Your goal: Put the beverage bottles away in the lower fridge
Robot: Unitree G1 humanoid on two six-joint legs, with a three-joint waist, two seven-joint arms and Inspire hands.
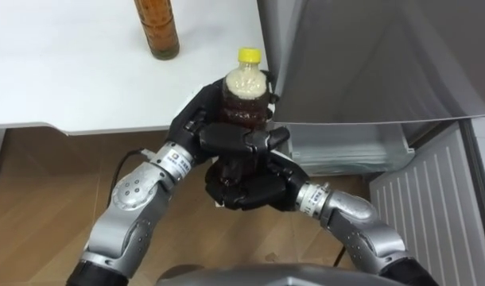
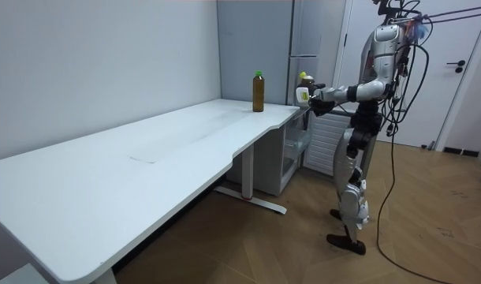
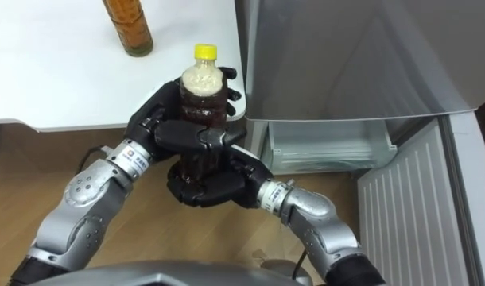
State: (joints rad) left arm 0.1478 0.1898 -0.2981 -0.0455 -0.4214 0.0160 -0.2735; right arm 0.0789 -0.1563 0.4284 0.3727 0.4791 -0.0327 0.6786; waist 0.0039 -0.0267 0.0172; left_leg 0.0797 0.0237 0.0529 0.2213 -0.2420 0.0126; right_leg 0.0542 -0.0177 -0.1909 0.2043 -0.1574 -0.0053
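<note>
Closest in, right robot hand (image 1: 246,189): cupped round the base of the yellow-capped clear plastic bottle of dark drink (image 1: 244,91)
Just above, left robot hand (image 1: 215,131): wrapped round its middle, bottle upright by the white surface (image 1: 67,79) corner
Further back, tall amber drink bottle (image 1: 157,28): standing on the surface
Off right, grey fridge (image 1: 362,63): lower compartment open
</note>
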